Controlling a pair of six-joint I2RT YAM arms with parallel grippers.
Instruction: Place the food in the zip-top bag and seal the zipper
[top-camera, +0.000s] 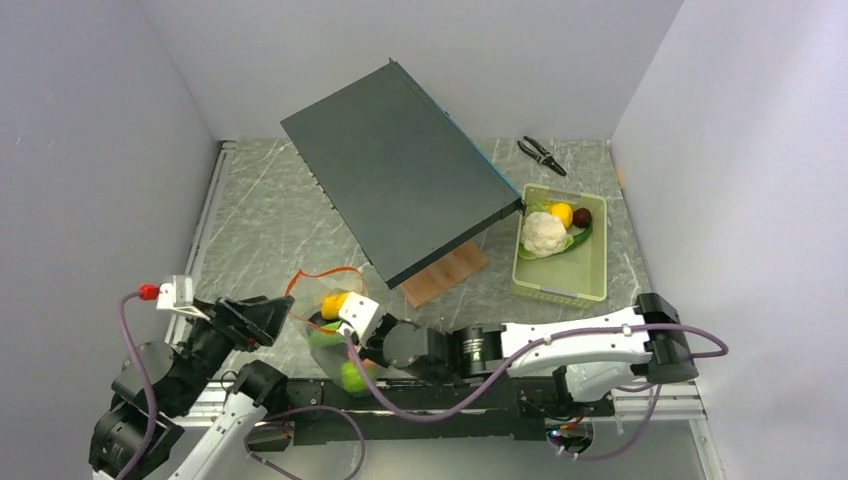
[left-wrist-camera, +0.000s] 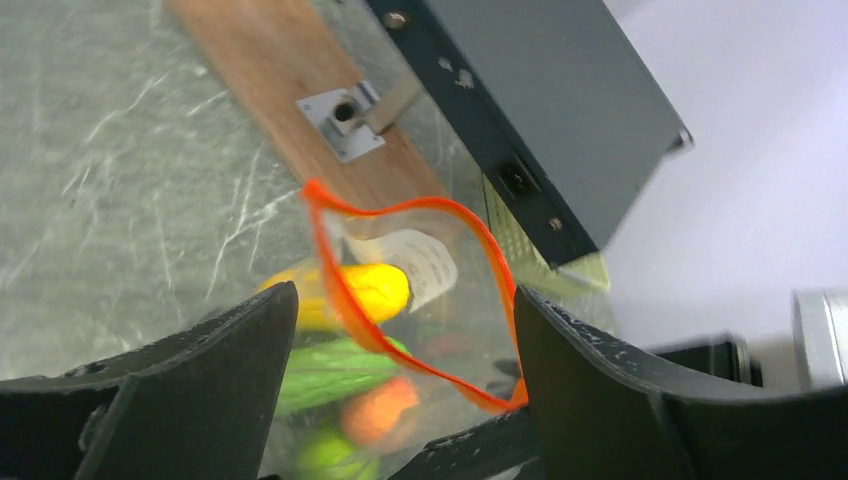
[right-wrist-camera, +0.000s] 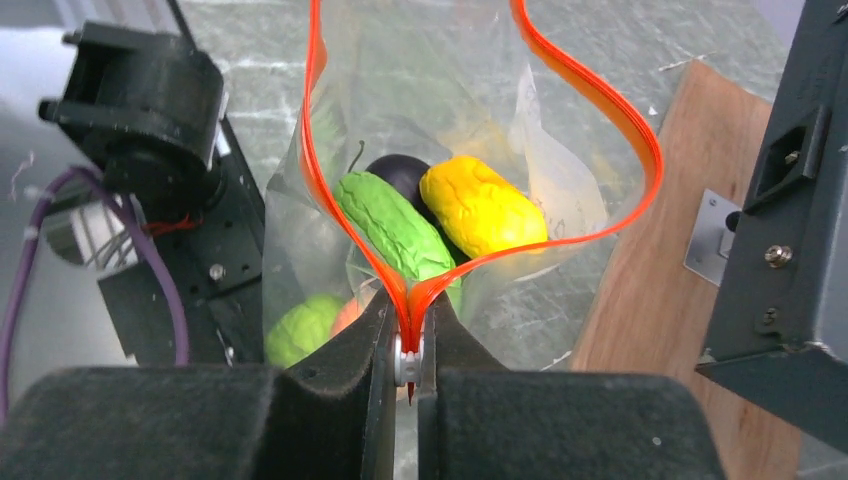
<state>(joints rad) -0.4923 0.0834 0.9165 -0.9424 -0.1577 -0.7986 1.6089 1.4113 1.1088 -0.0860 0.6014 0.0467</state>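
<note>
The zip-top bag hangs from my right gripper with its mouth gaping. Its orange-red zipper forms a wide loop. Inside it are food pieces: a green one, a yellow one, a dark purple eggplant and a lime. My right gripper is shut on the near end of the zipper, at its small white slider. My left gripper is open, its fingers wide apart on either side of the zipper. More food, a white cauliflower and a yellow piece, lies in the tray.
A pale green tray stands at the right. A large dark grey box leans tilted over a wooden block just behind the bag. Black pliers lie at the back right. Grey walls close in on both sides.
</note>
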